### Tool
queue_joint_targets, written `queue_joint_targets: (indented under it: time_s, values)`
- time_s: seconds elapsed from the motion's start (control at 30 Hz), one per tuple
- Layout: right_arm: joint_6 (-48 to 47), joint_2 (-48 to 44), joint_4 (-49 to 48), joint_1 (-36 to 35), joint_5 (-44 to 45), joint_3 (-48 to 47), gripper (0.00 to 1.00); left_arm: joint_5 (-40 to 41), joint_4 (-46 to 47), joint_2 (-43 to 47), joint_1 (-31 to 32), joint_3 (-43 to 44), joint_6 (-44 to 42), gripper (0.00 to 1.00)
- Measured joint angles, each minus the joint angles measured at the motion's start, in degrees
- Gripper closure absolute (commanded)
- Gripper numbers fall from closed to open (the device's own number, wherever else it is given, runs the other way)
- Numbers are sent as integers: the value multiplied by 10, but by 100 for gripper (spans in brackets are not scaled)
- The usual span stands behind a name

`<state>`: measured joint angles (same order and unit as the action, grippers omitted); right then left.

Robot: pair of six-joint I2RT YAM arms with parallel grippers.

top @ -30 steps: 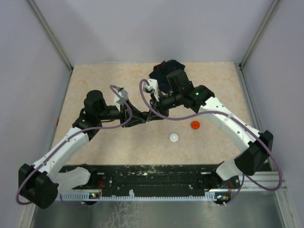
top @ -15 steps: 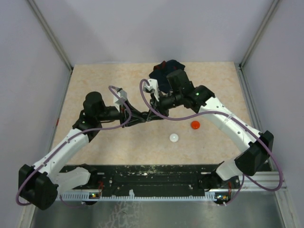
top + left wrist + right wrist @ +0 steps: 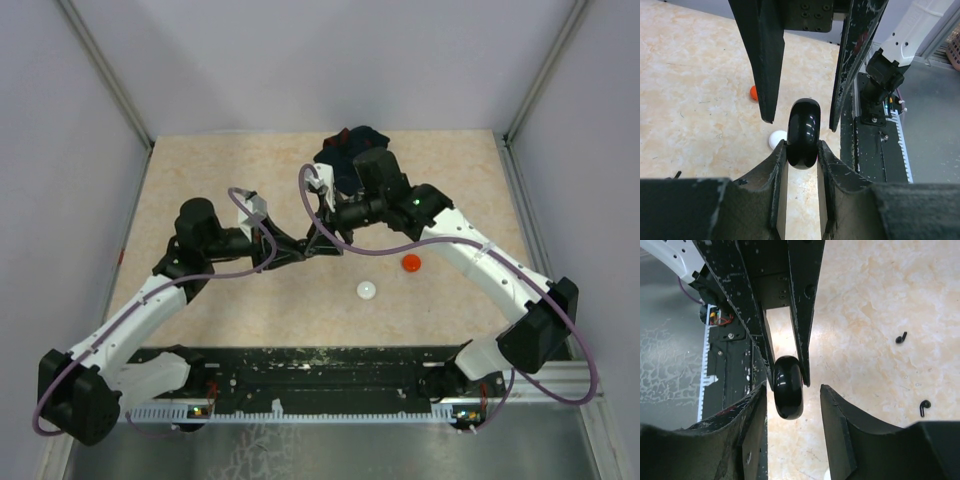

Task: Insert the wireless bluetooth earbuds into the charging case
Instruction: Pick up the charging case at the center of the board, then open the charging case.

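Observation:
My left gripper (image 3: 802, 147) is shut on a glossy black round charging case (image 3: 803, 132) and holds it on edge above the table. My right gripper (image 3: 792, 390) faces it, open, with its fingers (image 3: 767, 60) on either side of the case (image 3: 788, 387). One finger is close to the case and the other stands apart. Two tiny black earbuds (image 3: 900, 338) (image 3: 925, 408) lie on the table in the right wrist view. In the top view the grippers (image 3: 312, 240) meet at mid-table and hide the case.
A white puck (image 3: 367, 290) (image 3: 776, 139) and an orange-red puck (image 3: 411, 263) (image 3: 754, 92) lie on the table right of the grippers. A dark navy cloth (image 3: 345, 150) lies at the back. The black rail (image 3: 330, 375) runs along the near edge.
Both wrists have shifted only slightly where they meet. The left gripper still holds the case. The pucks have not moved.

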<state>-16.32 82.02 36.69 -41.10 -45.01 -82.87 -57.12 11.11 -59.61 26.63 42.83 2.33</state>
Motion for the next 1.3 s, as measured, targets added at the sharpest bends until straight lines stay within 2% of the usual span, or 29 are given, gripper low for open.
queue_joint_targets:
  time_s: [0.67,0.9,1.3]
  values:
    - [9,0,-15,3,-19,0,51,-2,5,15,0,-13,-19,100]
    - [13,0,-18,7,2,1,52,-8,6,15,0,-16,-19,100]
    - [54,-35,-81,33,36,43,52,-24,5,6,-1,-16,-20,100]
